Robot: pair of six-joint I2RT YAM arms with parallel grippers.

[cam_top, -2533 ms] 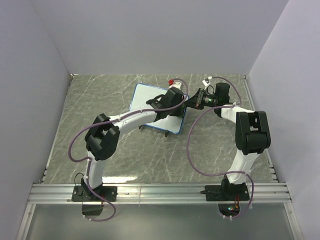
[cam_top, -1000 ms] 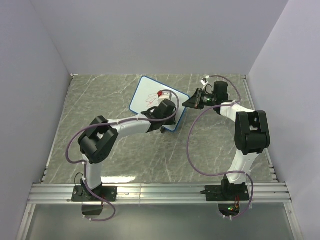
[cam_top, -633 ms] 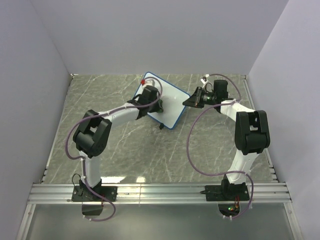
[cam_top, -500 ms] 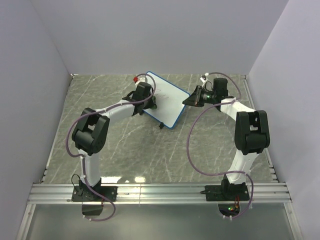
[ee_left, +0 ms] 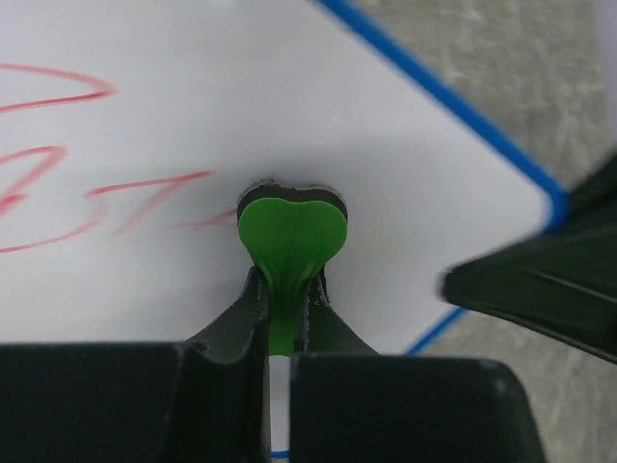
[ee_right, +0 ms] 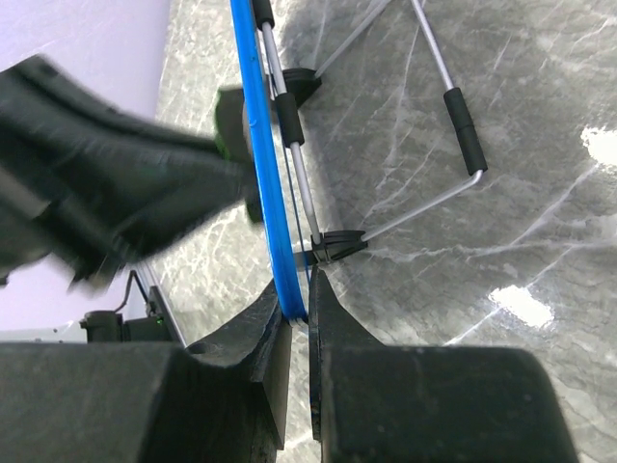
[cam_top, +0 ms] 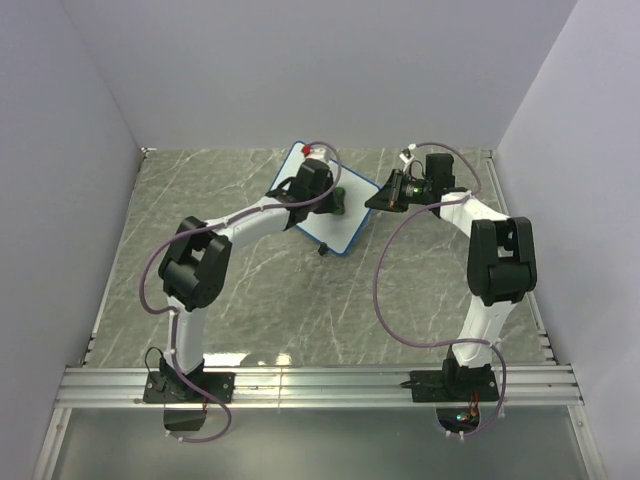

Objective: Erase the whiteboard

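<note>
Left claw clamps green eraser onto the whiteboard beside red scribbles; right claw pinches its blue frame.

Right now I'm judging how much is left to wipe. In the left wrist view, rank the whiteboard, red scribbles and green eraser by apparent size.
1. whiteboard
2. red scribbles, though the frame edge cuts them off
3. green eraser
</note>
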